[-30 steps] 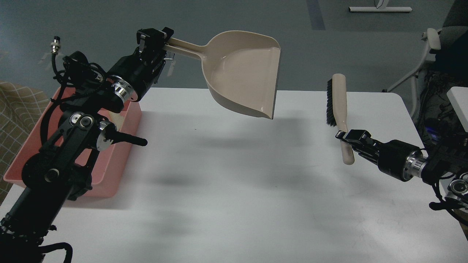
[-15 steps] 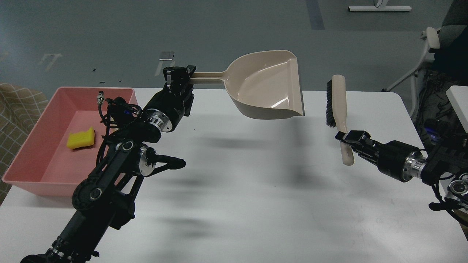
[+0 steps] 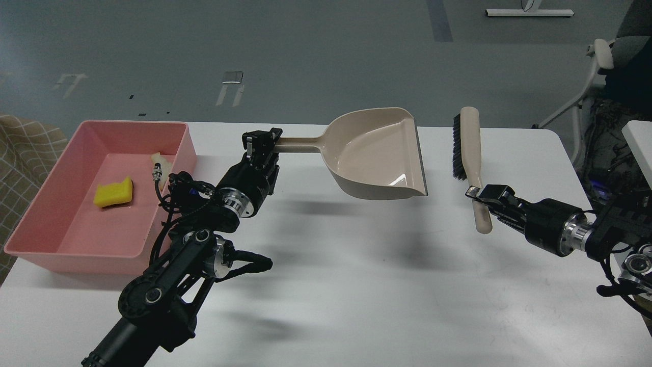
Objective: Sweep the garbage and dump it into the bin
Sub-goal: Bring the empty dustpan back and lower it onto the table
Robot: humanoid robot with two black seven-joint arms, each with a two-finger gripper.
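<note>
The pink bin [image 3: 46, 244] stands at the table's left edge. The yellow spongy chunk [image 3: 113, 192] lies on its floor, and the pale sliver [image 3: 157, 158] rests near its far right corner. My left gripper [image 3: 261, 143] is shut on the handle of the beige dustpan [image 3: 379, 153], which it holds level above the table's middle, empty, with its mouth to the right. My right gripper [image 3: 479, 194] is shut on the handle of the black-bristled brush [image 3: 467, 145], which it holds upright to the right of the dustpan.
The white table [image 3: 356, 285] spreads below both arms. A checked cloth [image 3: 20, 148] lies left of the bin. An office chair [image 3: 611, 76] and a white surface [image 3: 639, 142] stand beyond the table's right edge.
My left arm has swung right from over the bin and lowered the dustpan toward the table's middle, levelling it. The bin and its scraps came into fuller view. The brush has barely moved.
</note>
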